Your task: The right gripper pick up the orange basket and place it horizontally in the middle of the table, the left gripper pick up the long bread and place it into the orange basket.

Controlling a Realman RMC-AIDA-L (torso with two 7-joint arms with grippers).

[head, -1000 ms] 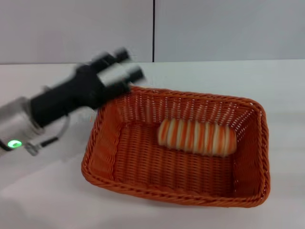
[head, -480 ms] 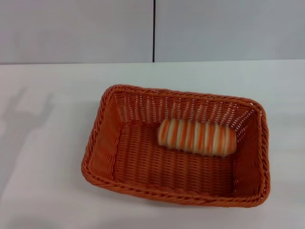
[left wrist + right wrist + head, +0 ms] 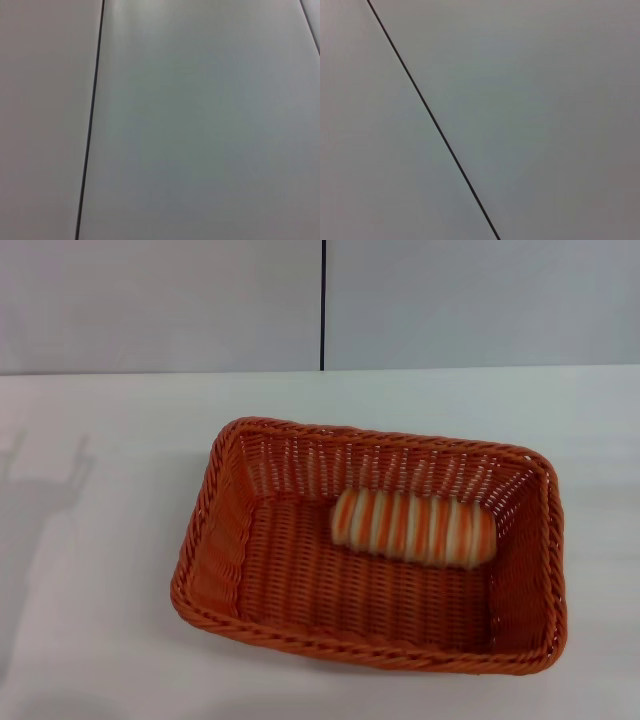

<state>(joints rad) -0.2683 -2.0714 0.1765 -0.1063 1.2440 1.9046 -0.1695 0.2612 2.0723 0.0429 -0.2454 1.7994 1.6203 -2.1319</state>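
The orange basket (image 3: 370, 545) sits on the white table (image 3: 100, 540). The striped bread (image 3: 413, 528) lies inside it, toward 1 o'clock from the centre. The left gripper is open. The right gripper is not visible, so its state I cannot tell.

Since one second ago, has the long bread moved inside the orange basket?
No. The long bread lies at the same spot near the orange basket's far wall.

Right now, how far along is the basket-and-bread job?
It looks finished. The orange basket sits lengthwise across the middle of the table, and the long bread lies inside it toward the far right of the floor. Nothing is in hand: neither gripper appears in the head view, and both wrist cameras show only a plain panelled wall. No task step looks left.
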